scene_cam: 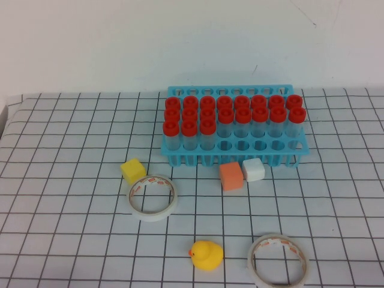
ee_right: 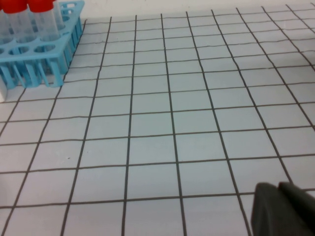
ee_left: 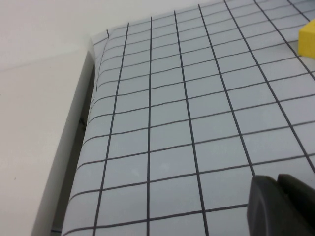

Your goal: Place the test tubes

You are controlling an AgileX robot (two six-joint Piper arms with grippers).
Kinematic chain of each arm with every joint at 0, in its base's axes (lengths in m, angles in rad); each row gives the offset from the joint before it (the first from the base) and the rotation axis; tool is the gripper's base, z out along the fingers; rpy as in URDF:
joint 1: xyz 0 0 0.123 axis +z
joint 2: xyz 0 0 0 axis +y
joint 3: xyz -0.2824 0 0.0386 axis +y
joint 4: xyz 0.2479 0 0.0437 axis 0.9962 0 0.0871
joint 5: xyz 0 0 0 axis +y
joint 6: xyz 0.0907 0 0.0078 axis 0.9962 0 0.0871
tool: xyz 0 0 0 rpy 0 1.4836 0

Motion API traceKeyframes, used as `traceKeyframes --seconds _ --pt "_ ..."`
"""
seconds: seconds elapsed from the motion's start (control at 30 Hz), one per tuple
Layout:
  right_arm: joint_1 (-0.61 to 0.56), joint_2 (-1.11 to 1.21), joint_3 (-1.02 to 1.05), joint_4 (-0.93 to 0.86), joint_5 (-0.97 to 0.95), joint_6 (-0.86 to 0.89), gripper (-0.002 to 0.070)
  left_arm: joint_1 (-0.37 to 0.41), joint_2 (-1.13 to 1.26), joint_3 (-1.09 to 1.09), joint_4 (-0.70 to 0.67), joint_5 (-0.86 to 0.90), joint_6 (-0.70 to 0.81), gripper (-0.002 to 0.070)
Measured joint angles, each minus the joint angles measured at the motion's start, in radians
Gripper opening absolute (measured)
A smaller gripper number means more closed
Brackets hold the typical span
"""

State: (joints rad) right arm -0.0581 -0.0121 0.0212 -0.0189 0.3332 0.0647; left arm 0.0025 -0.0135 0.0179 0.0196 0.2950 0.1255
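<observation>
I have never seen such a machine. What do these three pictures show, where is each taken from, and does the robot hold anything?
This robot has two arms, each ending in a gripper. One picture looks down from a raised camera; no arm shows there. The other two come from cameras on the wrists: the dark shape in each is the left gripper or the right gripper, both shut, holding nothing, above the checked table. On it stand a blue rack of red-capped test tubes, a yellow cube, an orange cube, a white cube, two tape rolls and a rubber duck.
</observation>
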Motion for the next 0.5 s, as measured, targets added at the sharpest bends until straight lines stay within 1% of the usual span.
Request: traceKeyframes --seconds 0.13,0.5 --pt "0.0 0.0 0.0 0.0 0.0 0.0 -0.0001 0.0 0.0 0.0 0.0 0.006 0.032 -0.0001" --pt "0.0 0.0 0.0 0.0 0.002 0.0 -0.0001 0.0 0.0 0.0 0.0 0.008 0.043 -0.0001"
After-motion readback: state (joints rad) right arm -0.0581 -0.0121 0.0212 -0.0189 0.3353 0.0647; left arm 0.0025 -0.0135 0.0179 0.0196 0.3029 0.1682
